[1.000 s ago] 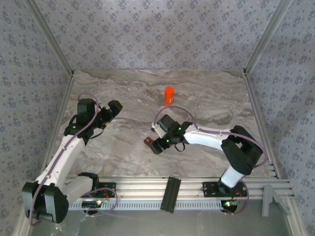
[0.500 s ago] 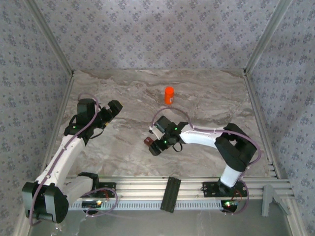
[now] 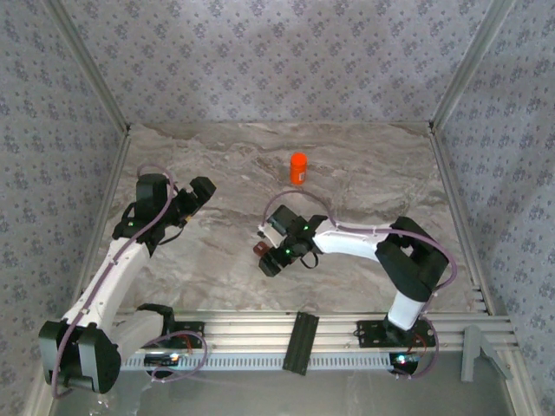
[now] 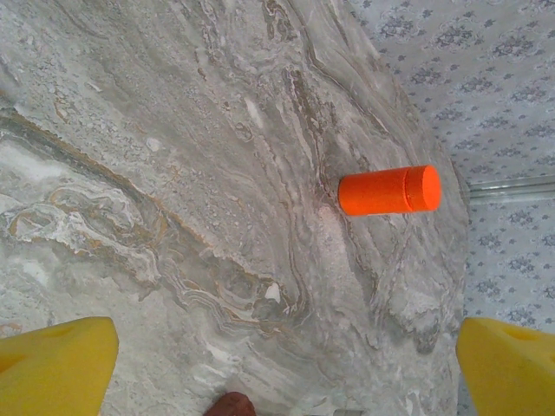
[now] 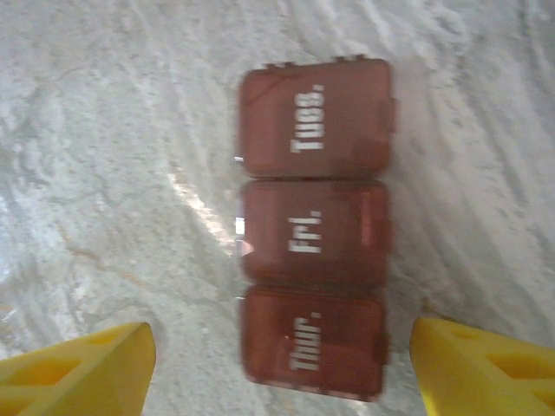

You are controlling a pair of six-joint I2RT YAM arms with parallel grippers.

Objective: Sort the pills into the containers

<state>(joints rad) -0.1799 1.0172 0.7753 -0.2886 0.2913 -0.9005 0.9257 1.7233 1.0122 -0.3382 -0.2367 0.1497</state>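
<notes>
The containers (image 5: 312, 230) are a dark reddish-brown strip of three shut compartments marked Tues., Fri. and Thur., lying flat on the marble table (image 5: 104, 130). My right gripper (image 5: 282, 373) hangs over it, open, its yellow fingers (image 5: 78, 368) standing on either side of the Thur. end without touching. From above, the right gripper (image 3: 270, 251) is at the containers (image 3: 257, 249) in mid table. My left gripper (image 3: 201, 189) is open over bare marble at the left, fingers (image 4: 56, 364) wide. One end of the containers (image 4: 230, 405) peeks in at that view's bottom. The pills are out of view.
An orange bottle (image 3: 298, 168) stands capped at the back centre of the table; it also appears in the left wrist view (image 4: 388, 190). Patterned walls close in the table (image 3: 373, 191) on three sides. A metal rail (image 3: 329, 325) runs along the near edge.
The right gripper has slid a little to the left, closer over the containers. The left arm has stayed still.
</notes>
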